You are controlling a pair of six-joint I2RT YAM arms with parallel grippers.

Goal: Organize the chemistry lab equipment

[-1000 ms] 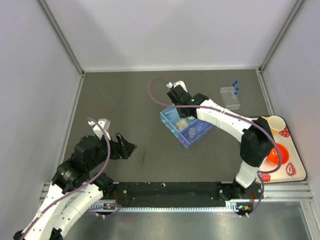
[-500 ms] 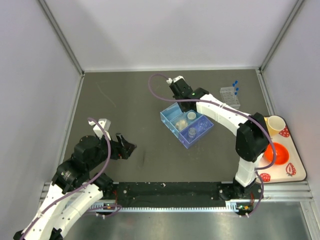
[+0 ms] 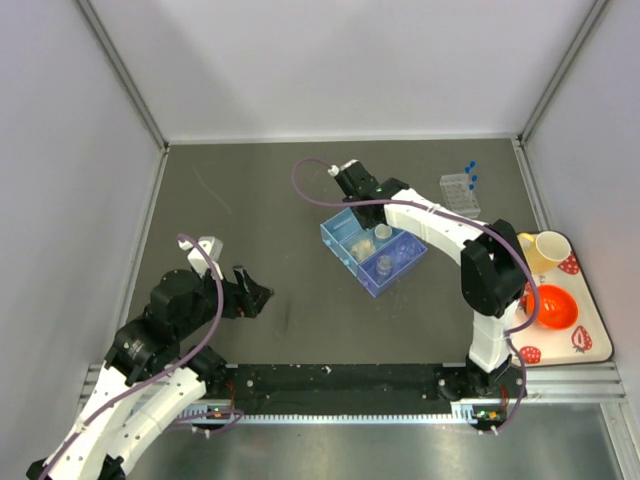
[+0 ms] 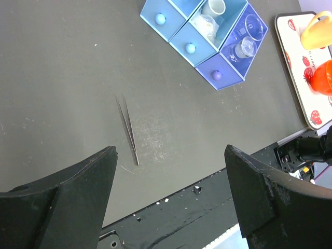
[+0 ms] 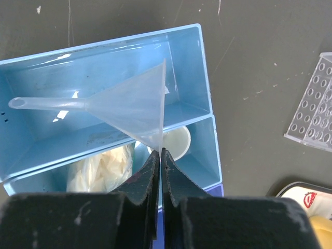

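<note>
Right claw (image 5: 160, 155): clenched on funnel (image 5: 124, 104) rim, over blue box's (image 5: 205, 67) far compartment.
Left claw (image 4: 168, 155): released, holding nothing.
Risk: my thin rim pinch could let it swing and land across the divider (image 5: 199, 119).
</note>
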